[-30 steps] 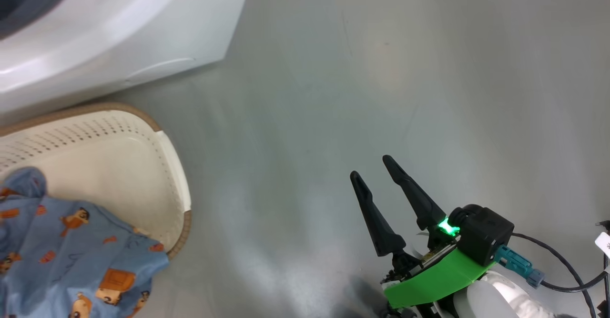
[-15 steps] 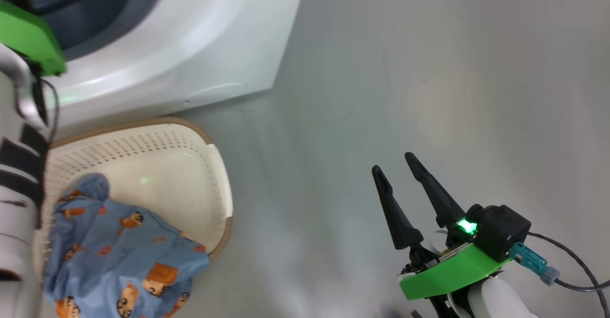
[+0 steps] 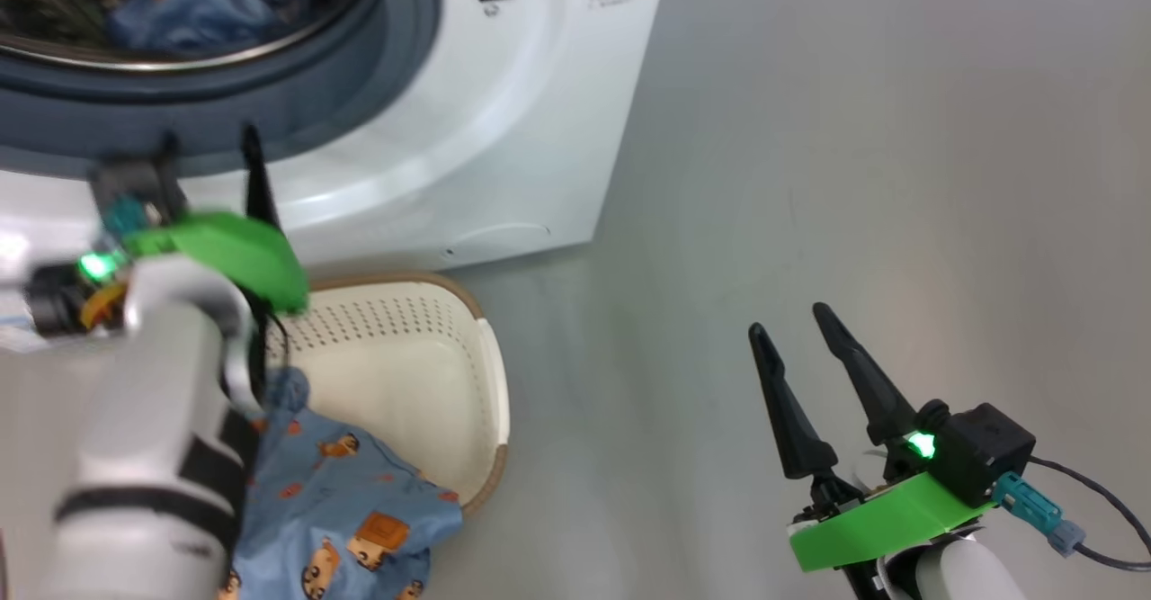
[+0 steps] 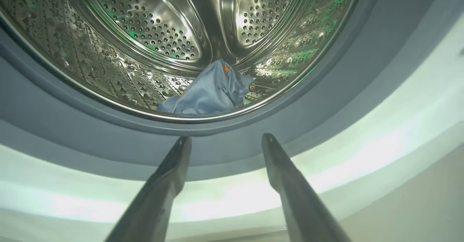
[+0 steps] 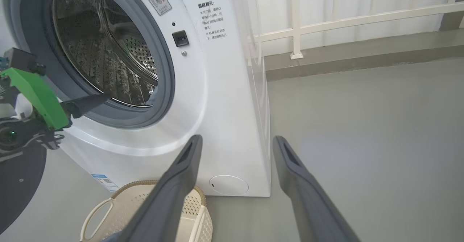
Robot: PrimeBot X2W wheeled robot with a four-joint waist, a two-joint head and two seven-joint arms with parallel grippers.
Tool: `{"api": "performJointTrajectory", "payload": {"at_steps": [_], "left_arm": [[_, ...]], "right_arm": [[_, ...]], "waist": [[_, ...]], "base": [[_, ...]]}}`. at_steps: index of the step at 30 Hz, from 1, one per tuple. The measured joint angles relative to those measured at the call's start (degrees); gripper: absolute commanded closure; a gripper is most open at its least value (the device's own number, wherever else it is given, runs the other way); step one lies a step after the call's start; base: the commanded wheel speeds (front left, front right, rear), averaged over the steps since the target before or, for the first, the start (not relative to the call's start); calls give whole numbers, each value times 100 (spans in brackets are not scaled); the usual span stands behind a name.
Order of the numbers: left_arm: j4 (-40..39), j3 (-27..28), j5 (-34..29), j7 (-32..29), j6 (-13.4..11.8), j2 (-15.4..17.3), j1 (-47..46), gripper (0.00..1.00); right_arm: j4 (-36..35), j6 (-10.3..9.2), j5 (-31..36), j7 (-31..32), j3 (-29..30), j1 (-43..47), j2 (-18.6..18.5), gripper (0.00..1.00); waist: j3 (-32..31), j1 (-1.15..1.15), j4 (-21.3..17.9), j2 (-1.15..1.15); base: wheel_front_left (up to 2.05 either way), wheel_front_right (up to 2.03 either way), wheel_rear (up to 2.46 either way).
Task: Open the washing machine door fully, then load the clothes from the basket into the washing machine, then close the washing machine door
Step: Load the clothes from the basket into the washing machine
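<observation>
**Left hand empty at the drum mouth, more laundry waiting below**

The left gripper [image 4: 225, 137] is hovering with its fingers spread wide and nothing between them, pointing at the grey rubber ring [image 4: 72, 118] of the washing machine [image 3: 539, 132]. Just beyond its fingertips, one blue garment [image 4: 206, 93] is lying at the front lip of the drum [image 4: 163, 35]. Below its wrist, back toward the robot, the basket [image 3: 490, 384] is sitting at the machine's foot, with the other clothes [image 3: 351, 492] spilling over its near rim. The right gripper [image 3: 791, 321] is hanging off to the side, equally wide and empty.

The loaded garment is resting so near the lip that it could slide onto the ring and get trapped when the door closes. A pinch on one fold of the draped clothes may lift only part of them, trailing cloth on the floor or tipping the light basket. The left forearm is also hiding part of the basket from the head camera, making the reach down partly blind.

The floor [image 3: 854, 132] under the right gripper is showing smooth, grey and faintly glossy. Far beyond that gripper's fingers, a white railing [image 5: 344, 17] is running along a raised ledge.
</observation>
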State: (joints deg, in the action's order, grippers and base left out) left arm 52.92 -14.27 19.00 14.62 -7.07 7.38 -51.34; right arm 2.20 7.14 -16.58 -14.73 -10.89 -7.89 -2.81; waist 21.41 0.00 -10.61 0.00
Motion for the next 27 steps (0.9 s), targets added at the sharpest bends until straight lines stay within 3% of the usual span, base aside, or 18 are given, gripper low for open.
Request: {"api": "performJointTrajectory", "payload": {"at_steps": [13,27], "left_arm": [[-1967,-54,52,0,-158,-352,2796,0],[-3860,277,-40,0,-226,-396,5000,0]], "right_arm": [[33,0,232,0,277,621,-35,0],[-30,0,232,0,502,1172,-145,0]], "waist": [[-1021,0,403,0],[-1821,0,754,0]], "base": [[0,0,0],[0,0,0]]}}
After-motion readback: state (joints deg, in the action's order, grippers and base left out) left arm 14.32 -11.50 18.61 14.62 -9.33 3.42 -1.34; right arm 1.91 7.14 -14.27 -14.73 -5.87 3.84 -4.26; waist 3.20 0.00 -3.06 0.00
